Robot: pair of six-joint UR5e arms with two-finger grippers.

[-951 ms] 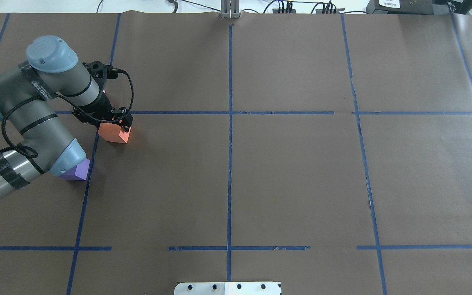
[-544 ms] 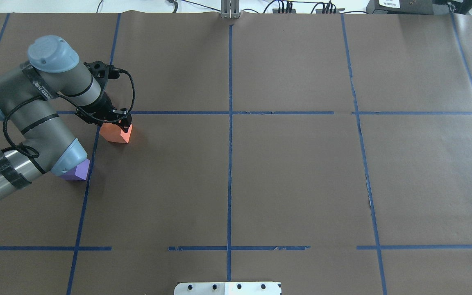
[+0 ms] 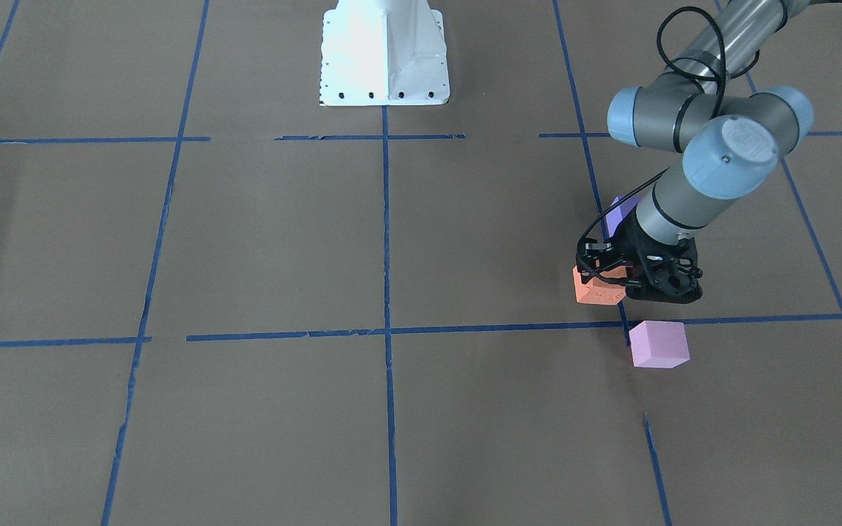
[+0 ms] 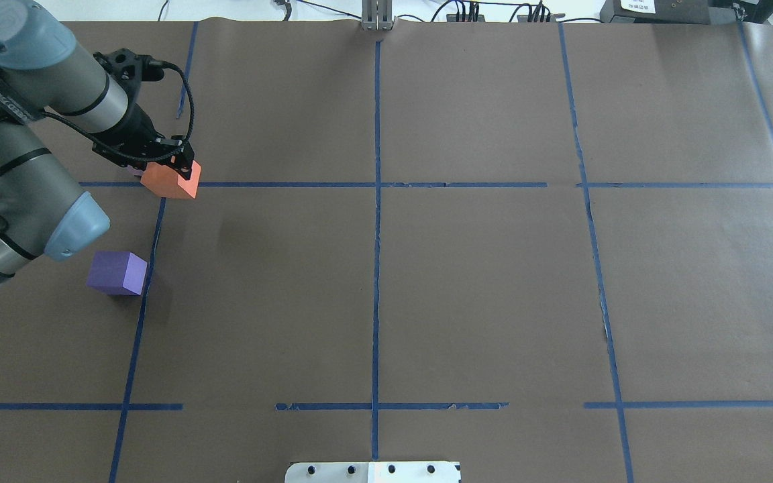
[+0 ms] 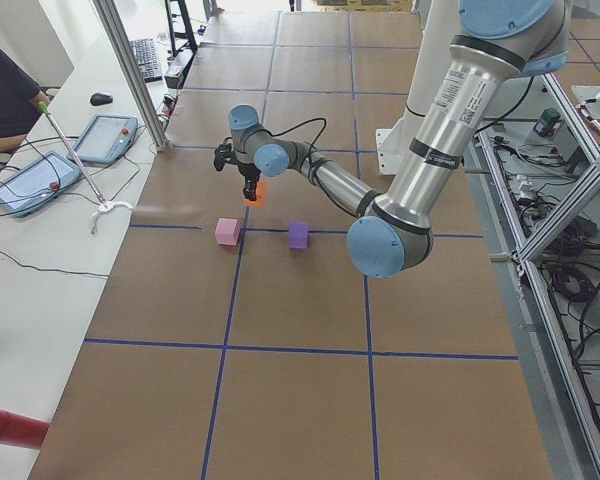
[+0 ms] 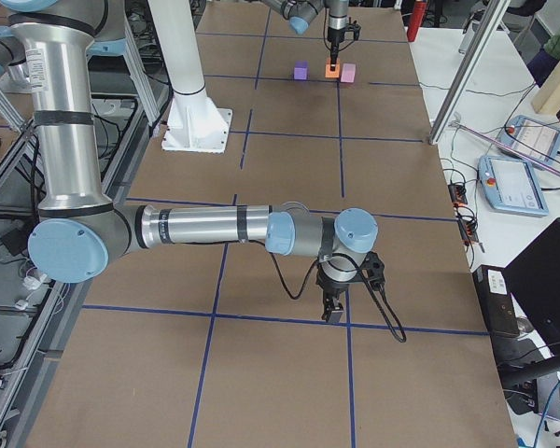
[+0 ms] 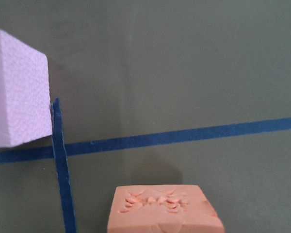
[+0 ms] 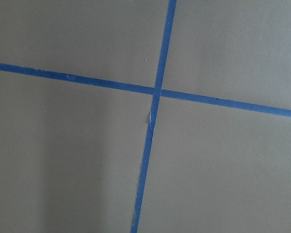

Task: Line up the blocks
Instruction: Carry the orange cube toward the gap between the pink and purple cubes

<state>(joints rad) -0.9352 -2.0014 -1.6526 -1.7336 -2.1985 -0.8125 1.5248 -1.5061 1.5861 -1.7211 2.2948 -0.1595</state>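
**Tech:** Where is the orange block (image 4: 170, 182)?

**Me:** Clamped between my left fingers (image 4: 184, 166), which press on two opposite sides of it. I judge it hangs well above the worktop (image 4: 467, 288), near a blue tape line (image 4: 279, 184) at my far left. My wrist view shows its shadow on the paper beyond it.

**Tech:** And the other two?

**Me:** The pink block (image 3: 658, 343) sits across that line, near the orange one but not touching it. The purple block (image 4: 117, 272) rests closer to my base, apart from both.

**Tech:** Your right fingers?

**Me:** My right fingers (image 6: 332, 313) hang over a tape crossing (image 8: 155, 92) at the other end of the worktop. Only the side camera shows them, so I cannot tell whether they are apart or together.

**Tech:** How will the block handle?

**Me:** Light and soft, I'd say. It looks like matte foam, and its top face is pitted in my wrist view. It should not slip, but a hard squeeze would dent it, and it might spring or tip when I let go. The best hold is flat on two opposite faces, about mid-height and centred, with gentle pressure. To place it, I would set it flat on the worktop before I open, squared up with the pink block.
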